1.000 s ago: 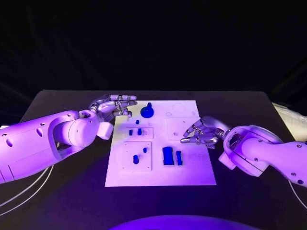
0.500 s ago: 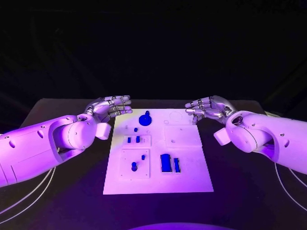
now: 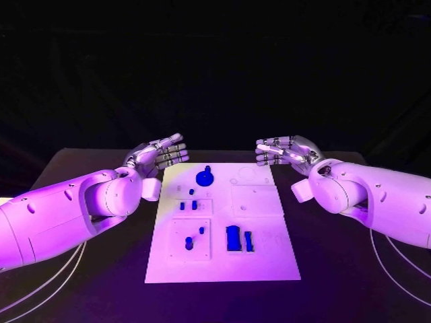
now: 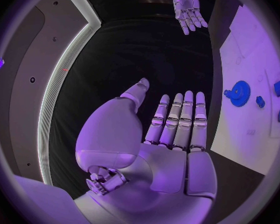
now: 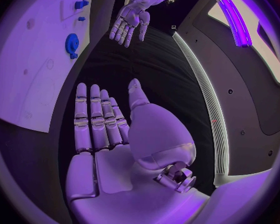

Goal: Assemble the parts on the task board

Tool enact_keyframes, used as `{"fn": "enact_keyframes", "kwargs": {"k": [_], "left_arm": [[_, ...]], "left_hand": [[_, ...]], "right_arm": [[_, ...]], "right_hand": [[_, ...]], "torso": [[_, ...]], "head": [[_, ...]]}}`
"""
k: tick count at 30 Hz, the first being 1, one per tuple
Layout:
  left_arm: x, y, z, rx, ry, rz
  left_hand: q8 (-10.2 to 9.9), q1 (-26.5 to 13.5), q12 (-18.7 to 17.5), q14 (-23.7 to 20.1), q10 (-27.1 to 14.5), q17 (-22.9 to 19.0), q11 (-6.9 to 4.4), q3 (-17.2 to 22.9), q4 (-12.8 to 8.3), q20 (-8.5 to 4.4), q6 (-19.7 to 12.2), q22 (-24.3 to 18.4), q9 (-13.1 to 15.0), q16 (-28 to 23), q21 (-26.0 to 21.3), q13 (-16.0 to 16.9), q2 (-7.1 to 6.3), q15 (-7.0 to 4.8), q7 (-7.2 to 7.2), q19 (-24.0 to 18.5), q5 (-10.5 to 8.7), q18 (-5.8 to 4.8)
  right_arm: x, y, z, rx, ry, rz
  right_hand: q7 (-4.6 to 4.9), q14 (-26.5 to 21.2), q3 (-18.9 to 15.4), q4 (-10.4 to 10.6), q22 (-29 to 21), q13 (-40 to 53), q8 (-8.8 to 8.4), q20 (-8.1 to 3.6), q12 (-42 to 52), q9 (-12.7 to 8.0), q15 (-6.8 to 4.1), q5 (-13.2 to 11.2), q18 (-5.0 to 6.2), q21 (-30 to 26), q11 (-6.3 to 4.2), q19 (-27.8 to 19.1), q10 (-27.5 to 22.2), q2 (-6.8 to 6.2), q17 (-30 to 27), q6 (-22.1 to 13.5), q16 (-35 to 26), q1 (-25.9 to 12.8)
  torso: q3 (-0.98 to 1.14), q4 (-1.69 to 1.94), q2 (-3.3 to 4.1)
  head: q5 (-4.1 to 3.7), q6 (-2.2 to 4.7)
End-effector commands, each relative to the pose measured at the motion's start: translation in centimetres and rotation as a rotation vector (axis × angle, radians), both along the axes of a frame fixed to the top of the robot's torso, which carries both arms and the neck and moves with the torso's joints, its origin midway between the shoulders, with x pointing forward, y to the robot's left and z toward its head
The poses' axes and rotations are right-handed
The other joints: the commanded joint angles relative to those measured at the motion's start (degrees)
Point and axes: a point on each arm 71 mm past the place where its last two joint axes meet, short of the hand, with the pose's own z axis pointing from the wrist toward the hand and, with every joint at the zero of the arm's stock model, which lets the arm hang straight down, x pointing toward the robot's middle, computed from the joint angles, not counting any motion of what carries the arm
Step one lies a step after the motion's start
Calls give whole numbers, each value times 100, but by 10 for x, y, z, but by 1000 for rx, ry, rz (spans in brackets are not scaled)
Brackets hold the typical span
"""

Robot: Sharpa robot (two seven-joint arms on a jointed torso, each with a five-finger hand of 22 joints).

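The table (image 3: 99, 269) is a matt black surface, smooth and without shine; the board (image 3: 264, 259) on it looks like a flat, smooth white plastic plate with a dull finish; the blue gear (image 3: 206, 178) and the blue blocks (image 3: 235, 237) look like hard moulded plastic, even in colour; the left arm (image 3: 50, 219) and right arm (image 3: 390, 202) wear smooth, slightly glossy shells like plastic; the left hand (image 3: 159, 155) and right hand (image 3: 281, 151) have silver fingers of a metallic look, with a soft sheen; thin pale cables (image 3: 41, 276) lie smooth beneath the left arm.
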Motion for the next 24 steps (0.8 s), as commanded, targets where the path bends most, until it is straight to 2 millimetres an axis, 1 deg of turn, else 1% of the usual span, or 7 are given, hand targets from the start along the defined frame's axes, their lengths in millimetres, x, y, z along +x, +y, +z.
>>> {"fn": "enact_keyframes", "kwargs": {"k": [1, 3, 6, 10, 11, 12, 24], "left_arm": [[-3, -3, -1, 20, -14, 19], [-6, -5, -2, 37, -21, 35], [-12, -8, -6, 75, -39, 73], [-22, -13, -9, 125, -67, 122], [-25, -15, -10, 141, -77, 137], [-29, -17, -12, 163, -92, 158], [-49, -26, -14, 260, -166, 251]], "left_hand": [[-186, -2046, -262, -1450, -1533, -211, -275, -448, 98, -393, -1505, -760, -181, -267, -175, -173, 277, -224, -217, -1245, -462, -293], [-186, -2389, -262, -1695, -1792, -248, -325, -523, 98, -461, -1759, -887, -181, -312, -175, -173, 277, -261, -254, -1456, -462, -306], [-186, -2888, -262, -2049, -2167, -663, -391, -635, 98, -559, -2126, -1071, -181, -375, -175, -173, 277, -703, -682, -1759, -462, -354], [-186, -3339, -262, -2369, -2503, -663, -451, -730, 98, -645, -2457, -1239, -181, -437, -175, -173, 277, -703, -682, -2032, -462, -414], [-186, -3458, -262, -2452, -2593, -663, -861, -760, 98, -667, -2545, -1284, -181, -839, -175, -173, 277, -703, -682, -2106, -462, -415], [-186, -3644, -262, -2585, -2731, -663, -861, -796, 98, -704, -2681, -1353, -181, -839, -175, -173, 277, -703, -682, -2218, -462, -474], [-186, -4739, -262, -3361, -3552, -663, -861, -1403, 98, -1234, -3489, -1759, -181, -839, -175, -173, 277, -703, -682, -2877, -462, -913]], "right_arm": [[-3, 5, -1, 20, -11, -27], [-6, 8, -1, 37, -17, -47], [-12, 17, -4, 71, -27, -94], [-22, 27, -6, 110, -35, -158], [-25, 30, -7, 121, -37, -178], [-30, 34, -9, 133, -38, -206], [-51, 52, -14, 169, -31, -326]], "right_hand": [[-283, -1755, 317, 185, -326, -587, -182, -298, -214, -196, -250, -407, -300, -436, -201, -1545, -1665, -282, -356, -1474, -206, -2307], [-328, -2037, 369, 185, -379, -587, -182, -345, -248, -605, -250, -407, -300, -505, -622, -1793, -1933, -328, -413, -1711, -636, -2676], [-397, -2458, 439, 185, -456, -587, -182, -416, -661, -605, -250, -407, -363, -609, -622, -2163, -2330, -395, -499, -2064, -636, -3229], [-458, -2829, 512, 185, -526, -587, -182, -479, -661, -605, -250, -407, -424, -700, -622, -2491, -2682, -454, -574, -2376, -636, -3717], [-474, -2936, 530, 185, -546, -587, -182, -498, -661, -605, -250, -407, -424, -727, -622, -2584, -2783, -473, -597, -2466, -636, -3857], [-879, -3094, 557, 185, -575, -587, -182, -921, -661, -605, -250, -407, -445, -764, -622, -2723, -2933, -875, -628, -2598, -636, -4064], [-879, -4017, 994, 185, -1012, -587, -182, -921, -661, -605, -250, -407, -917, -1348, -622, -3537, -3808, -875, -1105, -3371, -636, -5278]], "torso": [[36, -20, -99], [64, -35, -174], [127, -67, -342], [176, -93, -473], [186, -98, -500], [197, -104, -531], [209, -110, -563]], "head": [[25, 108], [46, 199], [92, 402], [129, 560], [136, 592], [145, 630], [154, 669]]}}
